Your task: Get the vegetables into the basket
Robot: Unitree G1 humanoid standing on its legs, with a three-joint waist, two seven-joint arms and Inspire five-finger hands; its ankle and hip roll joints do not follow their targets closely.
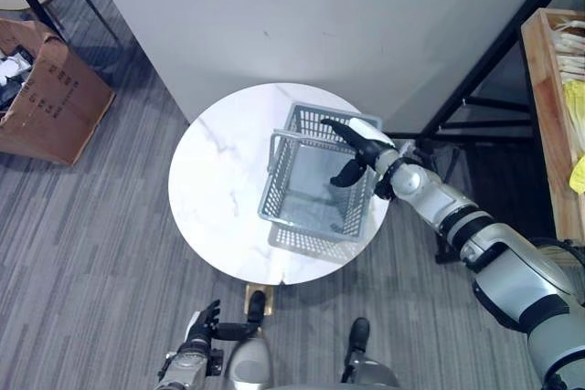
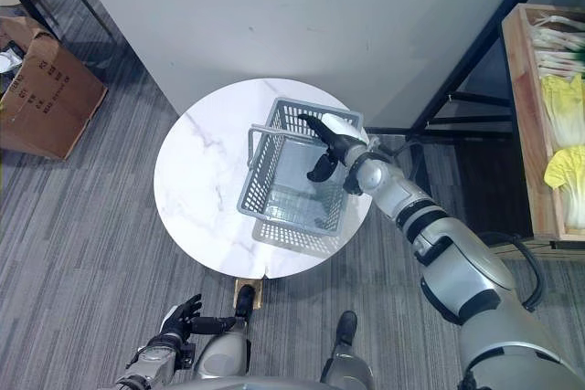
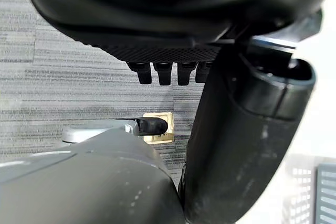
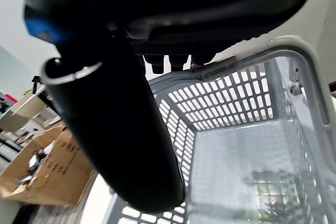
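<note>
Vegetables (image 2: pixel 564 102), pale and yellow-green, lie in a wooden crate (image 2: pixel 519 107) on a black rack at about 3 o'clock from the round white desk (image 2: pixel 196 189). A grey basket (image 1: pixel 315 216) stands on the desk's 3 o'clock side. The right hand (image 1: pixel 361 148) hovers over the basket's far rim, fingers relaxed and apart, holding nothing. The left hand (image 1: pixel 203 324) hangs low by the desk's 6 o'clock edge, fingers loose, empty. A cardboard box (image 1: pixel 50 89) sits at 10 o'clock.
</note>
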